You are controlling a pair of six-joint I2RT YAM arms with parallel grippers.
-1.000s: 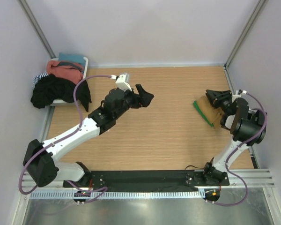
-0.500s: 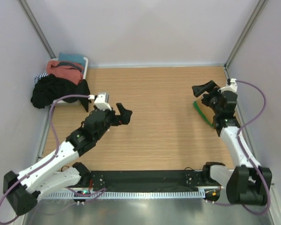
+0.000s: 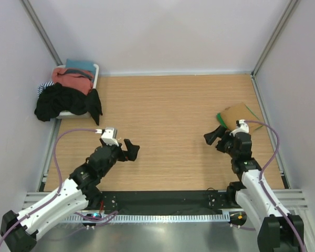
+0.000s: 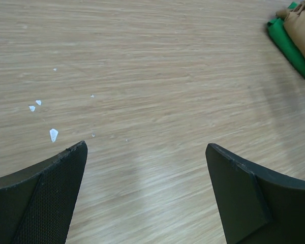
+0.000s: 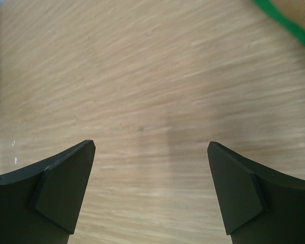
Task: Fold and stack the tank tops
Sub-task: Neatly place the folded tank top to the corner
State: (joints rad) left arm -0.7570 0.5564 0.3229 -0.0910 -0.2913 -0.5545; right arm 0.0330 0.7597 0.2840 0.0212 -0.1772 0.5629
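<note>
The tan tank top lies folded near the table's right edge, on top of the green tank top, whose edge shows along its left side. In the left wrist view the green one and the tan one sit far off at the top right. The right wrist view catches only a green strip and a corner of the tan one. My right gripper is open over bare wood, just in front and left of the stack. My left gripper is open and empty at the near left.
A white bin at the back left holds a heap of clothes, with a black garment spilling over its front. Small white flecks lie on the wood ahead of the left gripper. Metal rails run along both table sides.
Both arms have drawn back toward the near edge. The right gripper left the stack and opened wide, and the left gripper moved back from the table's middle and opened fully.
</note>
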